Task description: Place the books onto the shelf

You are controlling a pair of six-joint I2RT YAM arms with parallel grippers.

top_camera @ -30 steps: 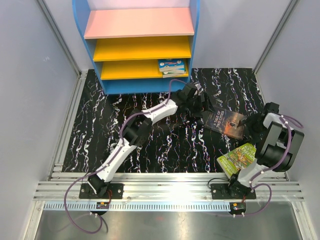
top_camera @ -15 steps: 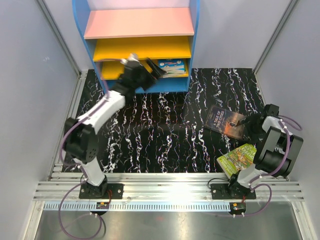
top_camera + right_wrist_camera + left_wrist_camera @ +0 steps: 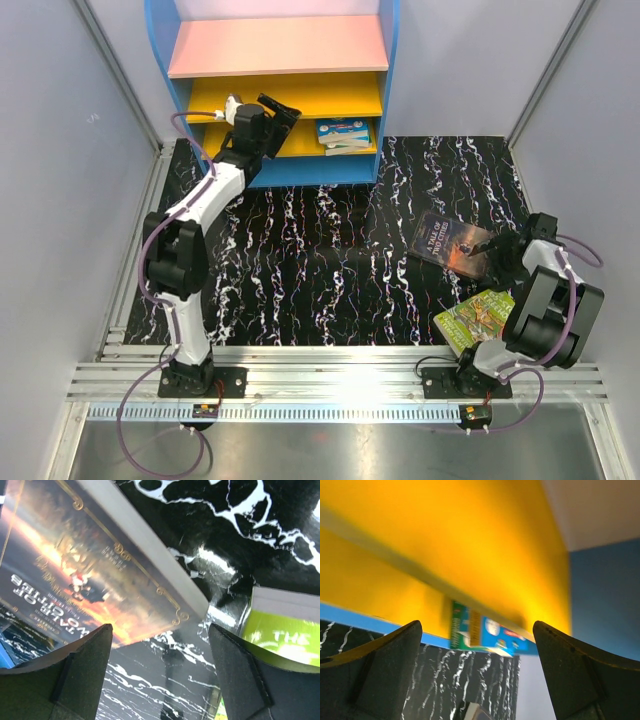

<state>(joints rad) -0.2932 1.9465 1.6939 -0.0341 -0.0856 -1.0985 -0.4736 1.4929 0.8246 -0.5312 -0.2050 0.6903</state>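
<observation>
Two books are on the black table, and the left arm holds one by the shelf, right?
No: the left gripper by the shelf is open and empty, as the left wrist view shows. The dark book and the green book do lie on the table.
</observation>
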